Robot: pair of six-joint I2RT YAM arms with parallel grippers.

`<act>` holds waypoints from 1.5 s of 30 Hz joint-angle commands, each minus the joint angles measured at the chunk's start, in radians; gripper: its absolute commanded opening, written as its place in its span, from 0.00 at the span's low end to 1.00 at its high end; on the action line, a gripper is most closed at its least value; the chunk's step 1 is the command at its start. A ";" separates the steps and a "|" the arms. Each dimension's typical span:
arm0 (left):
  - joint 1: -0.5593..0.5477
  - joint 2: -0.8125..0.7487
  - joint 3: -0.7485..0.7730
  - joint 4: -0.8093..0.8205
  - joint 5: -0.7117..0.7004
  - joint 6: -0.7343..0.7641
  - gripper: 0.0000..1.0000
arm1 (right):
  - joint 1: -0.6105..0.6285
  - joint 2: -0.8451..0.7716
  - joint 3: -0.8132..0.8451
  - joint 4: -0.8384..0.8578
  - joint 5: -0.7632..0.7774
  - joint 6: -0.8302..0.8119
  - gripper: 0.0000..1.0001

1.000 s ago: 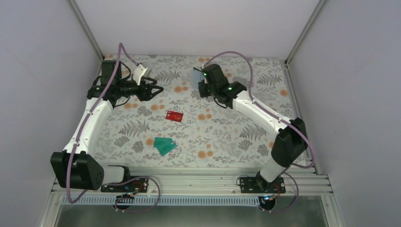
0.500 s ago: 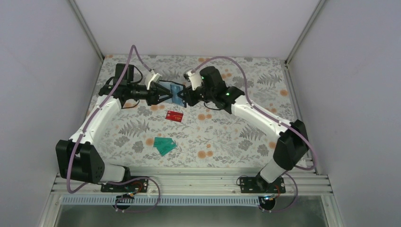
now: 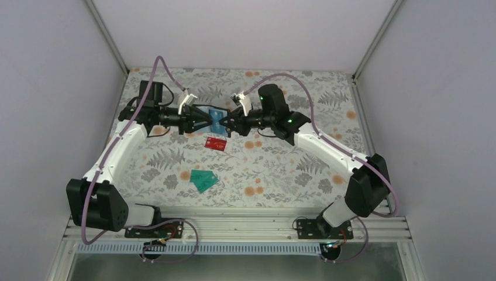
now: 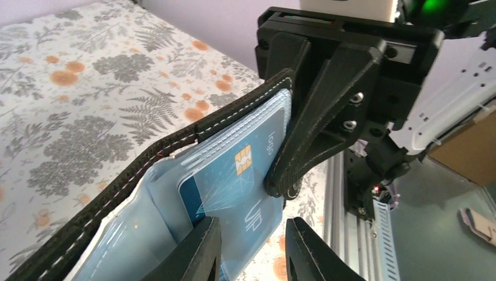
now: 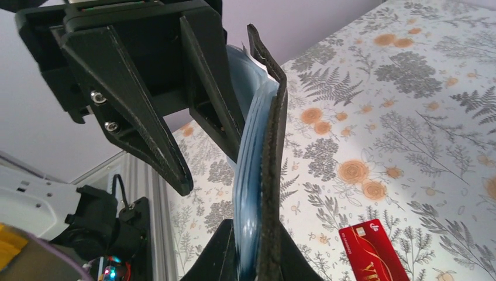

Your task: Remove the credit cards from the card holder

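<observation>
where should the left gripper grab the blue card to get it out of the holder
Take the blue card by the bare end that sticks out of the card holder, one finger on each flat face. Come from the holder's open side, facing the right gripper, which pinches the holder's edge. The left gripper is open there; pulling along the card's plane should slide it free.

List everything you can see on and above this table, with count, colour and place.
card holder: one, black with blue-grey inside, held above the table between the end effectors
blue card: one, blue, partly tucked in the card holder
red card: one, red, flat mid-table
teal cards: two, teal-green, overlapping, nearer the bases
tablecloth: one, pale floral, covering the table
left end effector: one, black, open at the blue card
right end effector: one, black, shut on the card holder's edge
</observation>
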 commanded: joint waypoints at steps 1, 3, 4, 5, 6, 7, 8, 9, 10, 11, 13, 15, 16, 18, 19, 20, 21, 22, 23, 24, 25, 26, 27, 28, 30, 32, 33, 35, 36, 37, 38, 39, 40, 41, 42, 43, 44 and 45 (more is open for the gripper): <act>0.016 -0.018 0.032 -0.023 0.081 0.065 0.31 | 0.013 -0.077 -0.006 0.106 -0.202 -0.054 0.04; 0.030 -0.020 0.090 -0.090 0.109 0.111 0.31 | 0.010 -0.101 -0.013 0.118 -0.225 -0.058 0.04; 0.032 -0.023 0.116 -0.123 0.133 0.133 0.31 | 0.008 -0.115 -0.017 0.127 -0.236 -0.058 0.04; 0.034 -0.027 0.141 -0.158 0.155 0.154 0.32 | 0.009 -0.126 -0.019 0.137 -0.243 -0.056 0.04; 0.035 -0.029 0.158 -0.183 0.177 0.170 0.34 | 0.008 -0.136 -0.021 0.152 -0.243 -0.049 0.04; 0.035 -0.032 0.171 -0.202 0.186 0.174 0.36 | 0.007 -0.142 -0.022 0.166 -0.242 -0.036 0.04; 0.035 -0.035 0.182 -0.213 0.185 0.174 0.36 | 0.007 -0.144 -0.020 0.177 -0.243 -0.017 0.04; 0.034 -0.036 0.190 -0.219 0.172 0.172 0.36 | 0.006 -0.144 -0.016 0.185 -0.245 -0.011 0.04; 0.033 -0.041 0.191 -0.216 0.142 0.164 0.36 | 0.006 -0.145 -0.014 0.193 -0.245 0.004 0.04; 0.033 -0.048 0.188 -0.210 0.116 0.158 0.36 | 0.006 -0.146 -0.014 0.205 -0.241 0.015 0.04; 0.032 -0.065 0.164 -0.195 0.084 0.157 0.37 | 0.006 -0.150 -0.028 0.242 -0.235 0.035 0.04; 0.031 -0.073 0.141 -0.191 0.083 0.166 0.36 | 0.006 -0.149 -0.035 0.270 -0.242 0.045 0.04; 0.028 -0.071 0.135 -0.192 0.086 0.170 0.36 | 0.006 -0.143 -0.031 0.272 -0.240 0.046 0.04; 0.018 -0.066 0.138 -0.192 0.091 0.172 0.34 | 0.007 -0.134 -0.023 0.271 -0.227 0.048 0.04; 0.010 -0.062 0.140 -0.192 0.095 0.173 0.32 | 0.007 -0.129 -0.019 0.272 -0.222 0.050 0.04; 0.001 -0.061 0.138 -0.192 0.100 0.175 0.31 | 0.006 -0.122 -0.013 0.275 -0.222 0.052 0.04; -0.010 -0.060 0.133 -0.191 0.107 0.180 0.30 | 0.006 -0.116 -0.008 0.282 -0.224 0.056 0.04; -0.019 -0.060 0.129 -0.191 0.116 0.185 0.29 | 0.008 -0.108 -0.005 0.291 -0.227 0.063 0.04; -0.024 -0.062 0.122 -0.189 0.123 0.190 0.28 | 0.008 -0.101 -0.003 0.298 -0.227 0.069 0.04; -0.025 -0.061 0.118 -0.189 0.135 0.196 0.26 | 0.009 -0.094 -0.001 0.304 -0.228 0.073 0.04; -0.026 -0.061 0.117 -0.193 0.151 0.208 0.25 | 0.009 -0.088 -0.002 0.312 -0.228 0.074 0.04; -0.027 -0.059 0.117 -0.198 0.167 0.222 0.25 | 0.009 -0.081 -0.003 0.317 -0.226 0.075 0.04; -0.029 -0.057 0.118 -0.206 0.182 0.236 0.25 | 0.009 -0.071 0.000 0.319 -0.217 0.078 0.04; -0.031 -0.053 0.121 -0.212 0.202 0.247 0.23 | 0.009 -0.059 0.006 0.316 -0.214 0.081 0.04; -0.030 -0.047 0.132 -0.230 0.249 0.265 0.15 | 0.009 -0.037 0.034 0.299 -0.224 0.075 0.04; -0.030 -0.046 0.147 -0.259 0.284 0.301 0.03 | 0.009 -0.031 0.038 0.295 -0.225 0.067 0.04; -0.029 -0.046 0.156 -0.283 0.295 0.319 0.03 | 0.009 -0.035 0.034 0.299 -0.222 0.064 0.04; -0.026 -0.050 0.166 -0.298 0.301 0.333 0.02 | 0.008 -0.044 0.026 0.299 -0.225 0.054 0.04; -0.019 -0.054 0.164 -0.296 0.297 0.333 0.02 | 0.008 -0.049 0.027 0.290 -0.226 0.045 0.04; -0.014 -0.056 0.164 -0.297 0.290 0.332 0.02 | 0.007 -0.053 0.026 0.279 -0.227 0.034 0.05; -0.006 -0.058 0.163 -0.291 0.282 0.327 0.02 | 0.004 -0.060 0.024 0.269 -0.225 0.022 0.07; 0.001 -0.060 0.163 -0.278 0.269 0.308 0.02 | 0.002 -0.066 0.021 0.260 -0.222 0.013 0.10; 0.010 -0.059 0.162 -0.265 0.254 0.289 0.02 | -0.002 -0.072 0.017 0.250 -0.222 0.000 0.13; 0.014 -0.060 0.159 -0.250 0.242 0.271 0.02 | -0.005 -0.079 0.014 0.243 -0.224 -0.011 0.19; 0.018 -0.060 0.154 -0.238 0.232 0.256 0.02 | -0.009 -0.081 0.012 0.234 -0.228 -0.019 0.21; 0.021 -0.061 0.148 -0.227 0.226 0.243 0.02 | -0.014 -0.084 0.009 0.227 -0.233 -0.028 0.23; 0.026 -0.062 0.142 -0.219 0.224 0.235 0.02 | -0.018 -0.085 0.004 0.221 -0.238 -0.031 0.24; 0.031 -0.066 0.137 -0.211 0.222 0.224 0.02 | -0.022 -0.090 -0.003 0.218 -0.243 -0.032 0.25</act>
